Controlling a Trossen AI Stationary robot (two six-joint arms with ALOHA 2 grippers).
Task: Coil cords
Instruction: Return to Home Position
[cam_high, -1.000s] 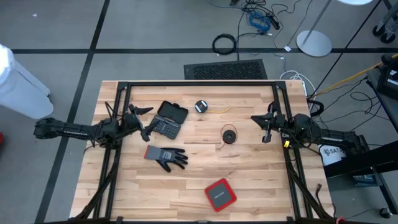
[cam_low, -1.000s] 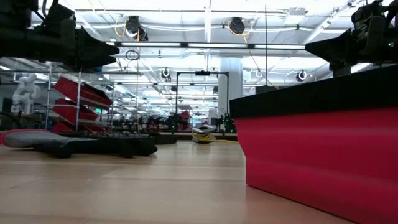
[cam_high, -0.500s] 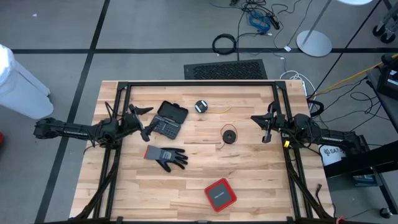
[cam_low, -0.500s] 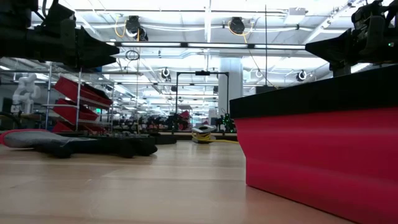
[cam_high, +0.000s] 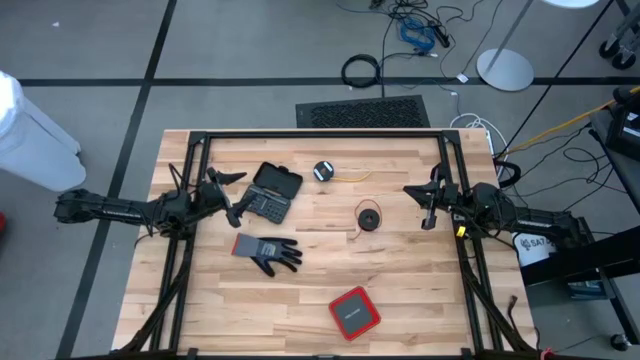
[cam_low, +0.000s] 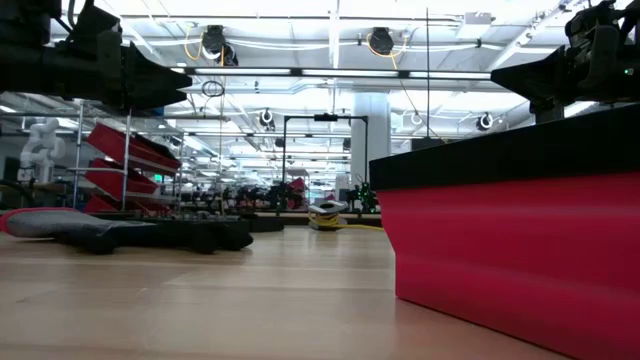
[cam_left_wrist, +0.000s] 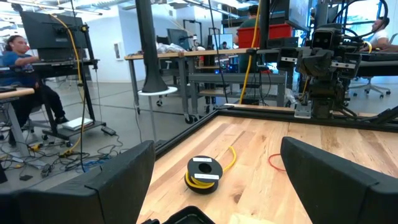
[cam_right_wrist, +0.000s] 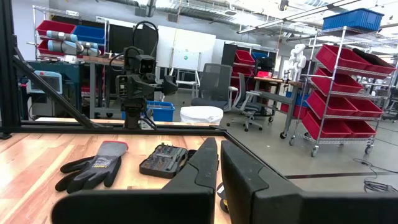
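Observation:
The yellow cord (cam_high: 323, 171) lies coiled on the table at the far middle, with a short tail toward the right; it also shows in the left wrist view (cam_left_wrist: 204, 173). The red cord (cam_high: 368, 216) lies coiled on the table's middle, and a loop of it shows in the left wrist view (cam_left_wrist: 277, 163). My left gripper (cam_high: 230, 196) hovers open at the table's left, beside the bit case; its fingers stand wide apart in its wrist view (cam_left_wrist: 217, 146). My right gripper (cam_high: 427, 205) hovers shut at the right (cam_right_wrist: 219, 152), right of the red cord.
A dark bit case (cam_high: 273, 192) lies just right of my left gripper. A grey glove (cam_high: 266, 251) lies nearer the front. A red box (cam_high: 354, 312) sits at the near edge and fills the low view's right (cam_low: 510, 240). A black frame (cam_high: 320, 134) borders the table.

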